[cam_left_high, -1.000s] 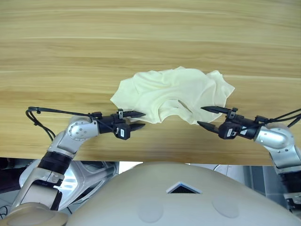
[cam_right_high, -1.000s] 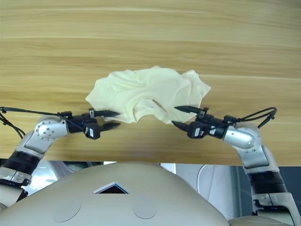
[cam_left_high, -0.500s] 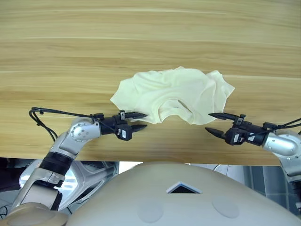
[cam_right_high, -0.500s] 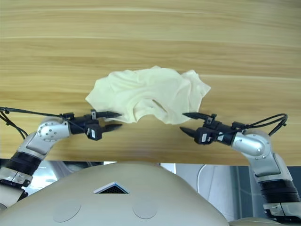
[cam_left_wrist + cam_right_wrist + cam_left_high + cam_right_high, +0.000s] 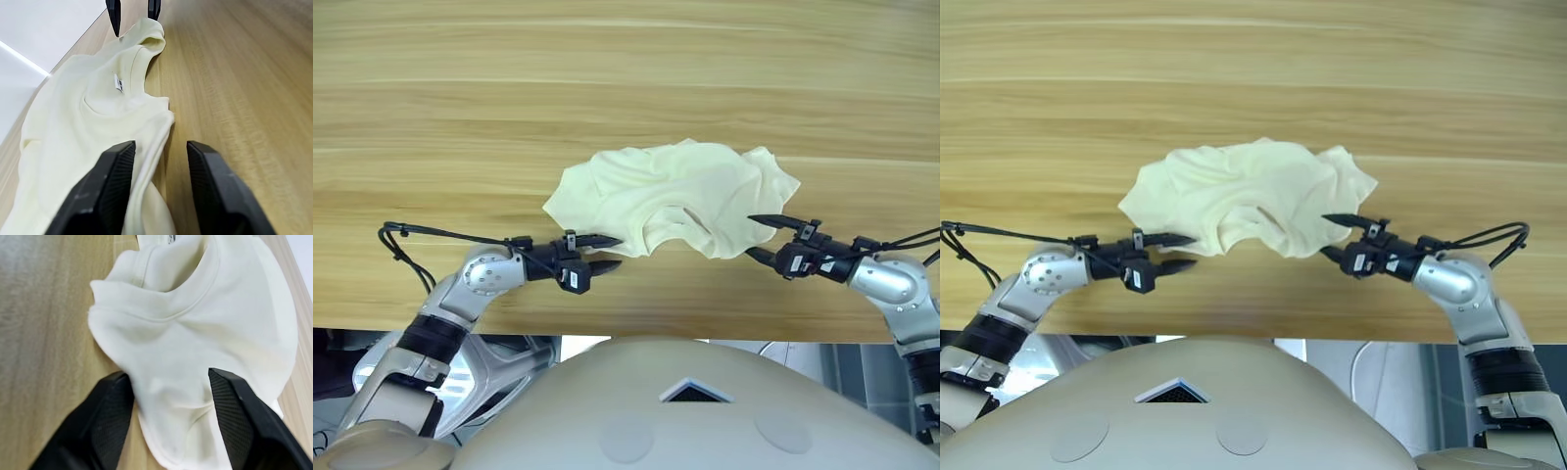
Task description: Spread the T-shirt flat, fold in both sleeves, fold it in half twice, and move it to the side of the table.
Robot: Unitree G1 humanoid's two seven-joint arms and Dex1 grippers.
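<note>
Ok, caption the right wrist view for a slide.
Right gripper open, straddling the edge of the crumpled T-shirt on the wooden table.

A light wooden counter (image 5: pixel 626 88), its grain banded left to right, spans the scene. Beyond its far edge lies a plain white surface (image 5: pixel 44 29).

T-shirt (image 5: pixel 675 201): soft matt cloth, creased. Surface (image 5: pixel 607 78): smooth wood grain, faint sheen. On left end effector (image 5: pixel 619 252) and right end effector (image 5: pixel 750 235), fingers (image 5: pixel 115 181) matt black plastic, finely textured faces.
</note>
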